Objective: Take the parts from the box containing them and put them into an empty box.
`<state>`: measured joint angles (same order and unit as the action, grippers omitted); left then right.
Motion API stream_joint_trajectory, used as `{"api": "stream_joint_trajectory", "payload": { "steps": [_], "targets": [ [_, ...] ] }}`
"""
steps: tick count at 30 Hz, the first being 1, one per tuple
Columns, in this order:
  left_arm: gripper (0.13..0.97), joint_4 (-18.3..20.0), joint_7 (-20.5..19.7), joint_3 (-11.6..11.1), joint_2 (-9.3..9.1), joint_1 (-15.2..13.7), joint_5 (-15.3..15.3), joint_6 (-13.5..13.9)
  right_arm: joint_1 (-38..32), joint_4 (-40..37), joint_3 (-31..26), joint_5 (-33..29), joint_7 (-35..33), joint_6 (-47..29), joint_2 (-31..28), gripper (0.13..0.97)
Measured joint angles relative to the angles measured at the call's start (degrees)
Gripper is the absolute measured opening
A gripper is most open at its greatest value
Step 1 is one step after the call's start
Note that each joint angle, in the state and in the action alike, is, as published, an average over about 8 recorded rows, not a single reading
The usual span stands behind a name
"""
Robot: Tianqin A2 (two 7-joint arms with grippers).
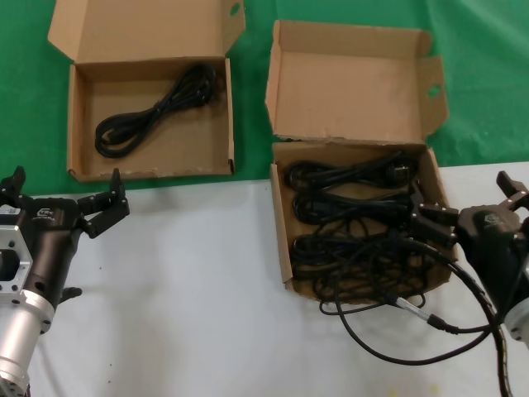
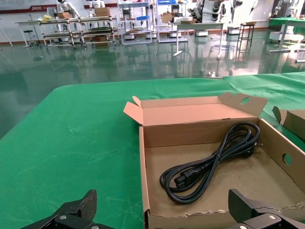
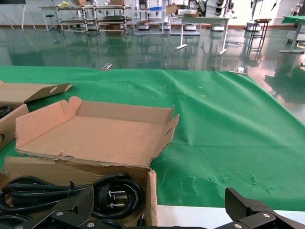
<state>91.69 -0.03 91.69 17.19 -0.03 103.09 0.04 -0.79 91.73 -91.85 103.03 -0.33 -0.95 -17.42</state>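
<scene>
1. one black rubber cable bundle [image 1: 157,107] already lies in the shallow brown cardboard box with the flat lid [image 1: 83,124]; its long axis runs diagonally, from near left to far right.
2. several black cable bundles [image 1: 355,207] are left in the brown cardboard box with the winged lid [image 1: 285,248], lying mostly across it.
3. left gripper [image 1: 62,207] rests before the shallow box, fingers spread, holding nothing.
4. right gripper [image 1: 434,223] is at the full box's right edge; fingers spread apart, nothing grasped yet.

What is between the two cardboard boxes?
Nothing sits there. In the head view, only a bare strip of green cloth separates the box with one cable from the box full of cables.
</scene>
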Motion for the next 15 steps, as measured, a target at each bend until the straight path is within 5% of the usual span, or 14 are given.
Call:
{"api": "stream_joint_trajectory", "payload": {
  "steps": [15],
  "targets": [
    [0.966, 0.00, 0.00, 0.00, 0.00, 0.00, 0.00, 0.00, 0.00, 0.00, 0.00, 0.00, 0.00, 0.00, 0.00, 0.966]
  ]
}}
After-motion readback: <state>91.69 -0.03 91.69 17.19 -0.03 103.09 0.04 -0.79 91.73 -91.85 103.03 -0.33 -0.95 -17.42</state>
